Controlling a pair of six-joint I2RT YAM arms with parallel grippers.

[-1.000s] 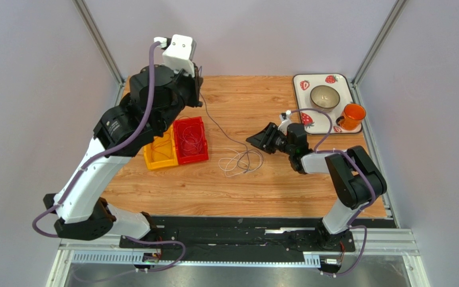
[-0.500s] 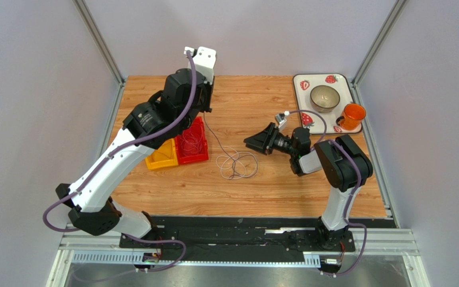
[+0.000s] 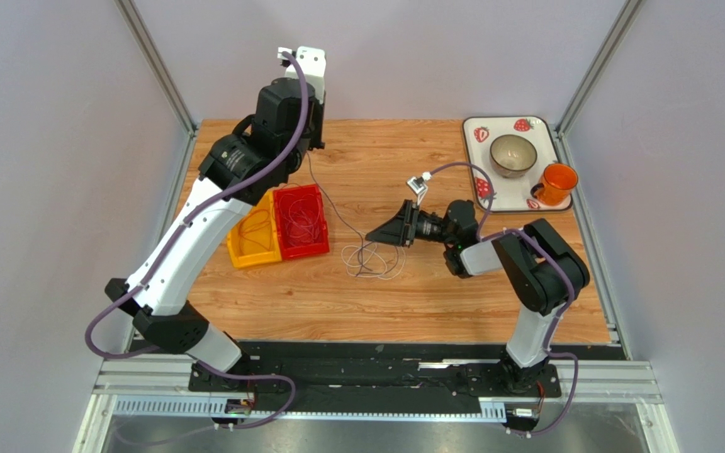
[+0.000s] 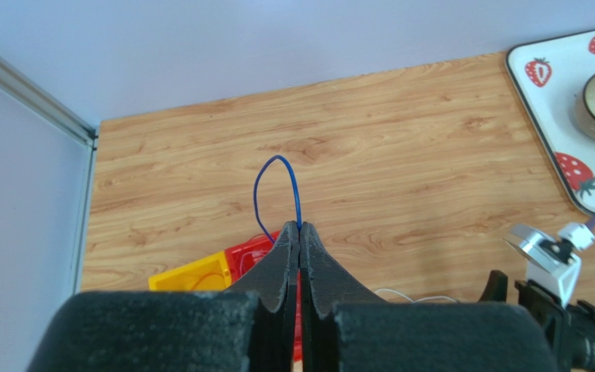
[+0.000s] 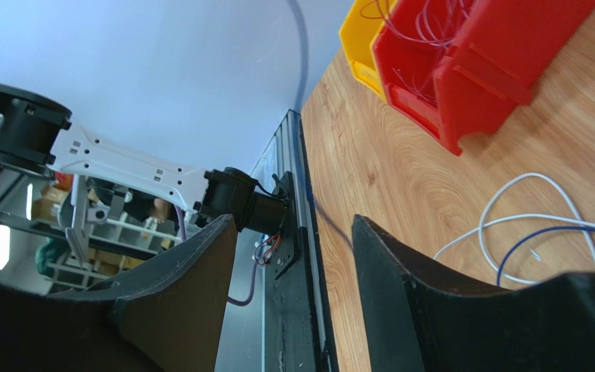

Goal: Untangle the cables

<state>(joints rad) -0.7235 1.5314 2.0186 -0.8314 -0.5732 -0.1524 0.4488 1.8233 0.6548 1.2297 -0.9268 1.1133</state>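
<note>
The left arm [image 3: 196, 226] is raised high over the back-left part of the wooden surface [image 3: 414, 293]. The left jaws are closed tight on a thin blue cable [image 4: 277, 160]: in the left wrist view a small loop of it stands up just past the tips. From above, this strand [image 3: 333, 203] runs down and to the right from the left jaws to a loose tangle of cables [image 3: 373, 257] lying on the surface near the middle.

The right arm [image 3: 527, 264] reaches left, low over the surface. The right jaws are spread wide with nothing between them, pointing at the tangle from just beside its right edge; they do not touch it. In the right wrist view a white cable [image 5: 545, 180] loops on the wood with the blue one [image 5: 541, 232] curving inside it, both off to one side of the open jaws.

To the left of the tangle stand a red bin [image 3: 300, 222] and a yellow bin [image 3: 253, 238], touching side by side. Thin wires lie in the red bin [image 5: 432, 23], and an orange-brown loop lies in the yellow one. At the back-right corner a strawberry-patterned tray [image 3: 476, 133] holds a bowl [image 3: 513, 153] and an orange cup [image 3: 555, 182].
</note>
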